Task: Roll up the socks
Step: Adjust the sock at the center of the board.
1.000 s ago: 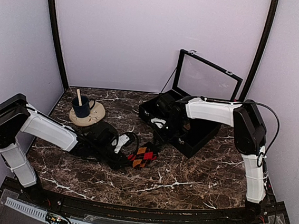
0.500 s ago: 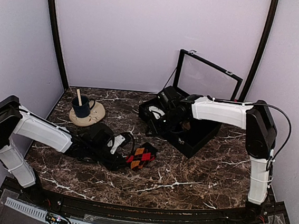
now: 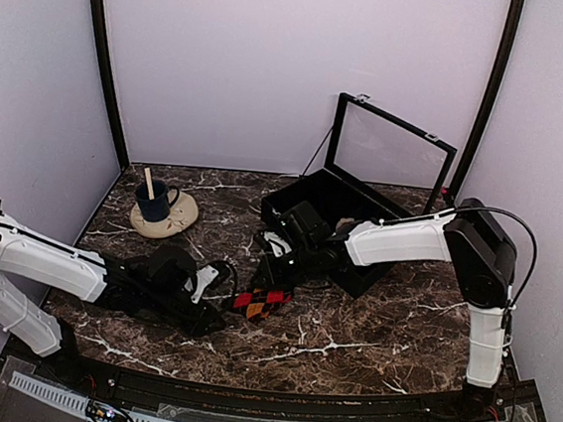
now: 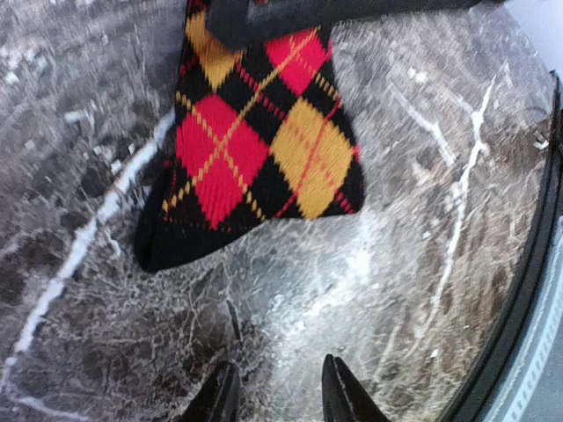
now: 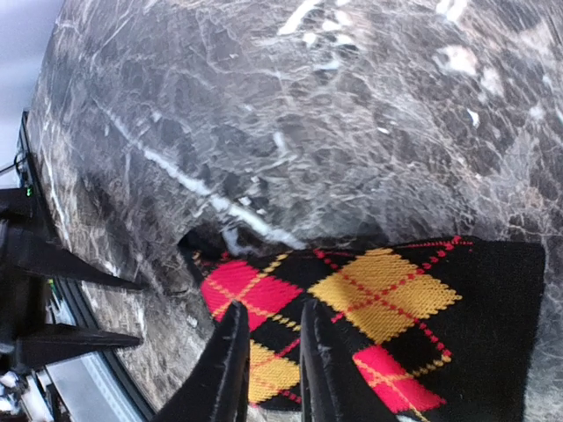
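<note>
One of the socks (image 3: 258,302), black with red and orange argyle diamonds, lies flat on the dark marble table. The left wrist view has it at the top centre (image 4: 255,149). My left gripper (image 4: 277,397) is open, its fingertips on bare marble a short way from the sock's toe; from above it sits just left of the sock (image 3: 219,317). My right gripper (image 5: 271,338) hovers over the sock (image 5: 378,299), jaws a narrow gap apart, flat fabric showing between them. From above, the right gripper (image 3: 273,282) reaches in from the right onto the sock's far end.
A black box (image 3: 367,254) with a raised glass lid (image 3: 392,147) stands behind the right arm. A blue mug with a stick on a round coaster (image 3: 162,210) is at the back left. The table's front rail (image 4: 547,264) runs close by the left gripper.
My right arm swung from the black box down to the sock, and its jaws narrowed. My left arm drew back toward the near left, off the sock.
</note>
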`<action>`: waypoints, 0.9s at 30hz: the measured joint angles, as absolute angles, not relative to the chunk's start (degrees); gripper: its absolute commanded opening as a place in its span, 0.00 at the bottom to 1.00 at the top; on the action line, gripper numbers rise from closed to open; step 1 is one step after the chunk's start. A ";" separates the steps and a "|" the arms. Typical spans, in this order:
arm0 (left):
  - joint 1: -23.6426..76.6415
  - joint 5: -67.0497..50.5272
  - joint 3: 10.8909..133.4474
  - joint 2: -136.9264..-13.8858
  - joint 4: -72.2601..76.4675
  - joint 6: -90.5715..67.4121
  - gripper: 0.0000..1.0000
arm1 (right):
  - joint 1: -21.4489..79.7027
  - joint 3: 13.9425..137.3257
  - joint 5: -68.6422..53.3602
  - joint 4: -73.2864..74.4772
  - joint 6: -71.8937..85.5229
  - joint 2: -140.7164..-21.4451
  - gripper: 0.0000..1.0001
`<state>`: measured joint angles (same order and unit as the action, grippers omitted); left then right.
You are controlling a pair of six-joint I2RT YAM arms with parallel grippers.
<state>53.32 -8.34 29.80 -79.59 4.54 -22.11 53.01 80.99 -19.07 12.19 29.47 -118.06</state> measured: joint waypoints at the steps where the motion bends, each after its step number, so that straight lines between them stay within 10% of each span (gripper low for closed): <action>1: 53.49 -7.84 29.80 -78.22 3.97 -22.31 0.35 | 53.08 79.72 -18.87 10.50 30.65 -118.06 0.14; 27: 51.46 -10.28 43.03 -96.20 8.69 -10.00 0.25 | 52.99 63.66 -12.49 -16.32 43.00 -117.75 0.00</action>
